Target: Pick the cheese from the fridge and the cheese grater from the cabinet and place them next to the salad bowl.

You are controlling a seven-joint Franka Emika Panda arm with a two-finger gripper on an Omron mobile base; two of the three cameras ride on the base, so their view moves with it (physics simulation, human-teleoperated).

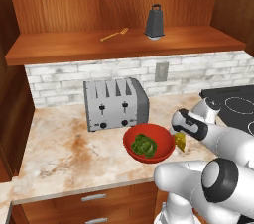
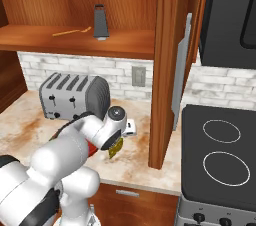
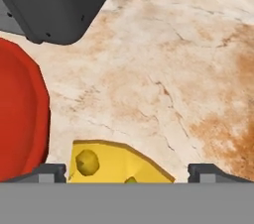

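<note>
- Countertop (image 1: 64, 143) of mottled beige stone runs from the left wall toward the stove, with wood drawers (image 1: 94, 203) and silver handles under its near edge.
- A silver four-slot toaster (image 1: 115, 103) stands at the far side of the counter, against the white brick wall.
- Above it, the wood cabinet (image 1: 59, 47) has a wide open shelf. A golden fork (image 1: 114, 34) lies on it to the left, and the cheese grater (image 1: 155, 21) stands upright a little to the right of the fork, apart from it.
- The salad bowl (image 1: 134, 141), red with green lettuce inside, sits just in front of the toaster's right end, near the counter's front edge.
- The cheese (image 1: 180, 141), a yellow wedge with holes, is just right of the bowl, close to its rim. In the hand view the wedge (image 3: 116, 163) sits low between the two fingertips, with the bowl's red rim (image 3: 25, 114) to its left and the counter stone beyond.
- The gripper (image 1: 179, 138) is over the cheese, at the end of the white arm that reaches in from the near right. The two fingertips stand wide of the wedge on either side, with a gap showing at the right one, so the hand looks released rather than clamped on it.
- An outlet plate (image 1: 161, 72) is set in the brick wall to the right of the toaster.
- The black stove top (image 1: 233, 101), with ring markings, lies at the far right.
</note>
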